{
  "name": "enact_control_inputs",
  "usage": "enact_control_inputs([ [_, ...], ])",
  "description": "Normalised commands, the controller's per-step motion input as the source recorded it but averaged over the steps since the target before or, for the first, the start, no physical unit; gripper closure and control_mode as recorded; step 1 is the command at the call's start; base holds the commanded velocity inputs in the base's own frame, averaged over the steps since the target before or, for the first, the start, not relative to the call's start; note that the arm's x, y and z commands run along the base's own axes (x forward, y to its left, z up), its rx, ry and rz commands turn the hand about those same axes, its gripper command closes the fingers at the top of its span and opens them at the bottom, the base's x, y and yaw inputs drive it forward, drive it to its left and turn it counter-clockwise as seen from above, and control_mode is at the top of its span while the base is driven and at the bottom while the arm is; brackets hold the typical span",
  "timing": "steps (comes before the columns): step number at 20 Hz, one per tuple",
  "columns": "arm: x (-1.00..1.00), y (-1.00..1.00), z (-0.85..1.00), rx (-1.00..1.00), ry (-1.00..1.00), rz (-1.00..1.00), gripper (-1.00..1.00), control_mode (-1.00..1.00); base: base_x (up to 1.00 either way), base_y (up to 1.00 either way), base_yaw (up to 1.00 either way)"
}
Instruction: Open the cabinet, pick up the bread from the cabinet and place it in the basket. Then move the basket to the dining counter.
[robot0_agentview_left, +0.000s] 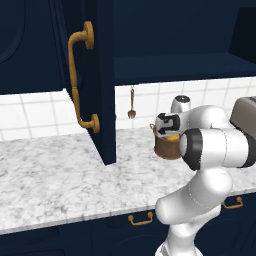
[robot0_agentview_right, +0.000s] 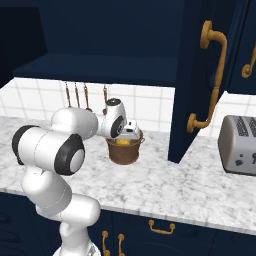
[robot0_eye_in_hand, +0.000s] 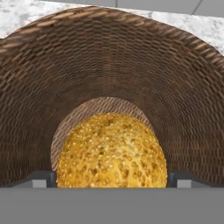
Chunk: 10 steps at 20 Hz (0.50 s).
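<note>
At the left of the left base view we saw the cabinet (robot0_agentview_left: 100, 75), its dark navy door swung out over the marble counter (robot0_agentview_left: 55, 175), a long curved brass handle (robot0_agentview_left: 80, 80) on its edge. To the right stood the basket (robot0_agentview_left: 167, 145), brown and bucket-shaped, on the counter near the tiled wall. The gripper (robot0_agentview_left: 170, 131) hung at its mouth, pointing down into it.

In the hand view the bread (robot0_eye_in_hand: 111, 151) hung at the basket's mouth, well above its floor, between the two finger tips. The jaws stood wide apart, one tip on each side of the bun. We judged the bun still gripped and not yet released.

We judged the bread light, soft and easily dented, with a round shape that could roll. We judged the basket light and fairly stiff, its woven wall rough enough not to slip. Its rim, or one of the little loop handles, looked to us the likeliest place to take hold.

The bun was golden-orange, ball-like, with a speckled, seeded crust. The basket's weave ran in fine dark brown rings, tapering to a paler floor.

At the far right stood a grey toaster (robot0_agentview_right: 240, 145).
</note>
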Motion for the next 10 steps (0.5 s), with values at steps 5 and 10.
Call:
enact_control_inputs([
  [5, -0.01, 0.00, 0.01, 0.00, 0.00, 0.00, -1.00, -1.00, 0.00, 0.00, 0.00],
  [10, -0.14, 0.00, 0.19, 0.00, -0.01, 0.00, -1.00, -1.00, 0.00, 0.00, 0.00],
])
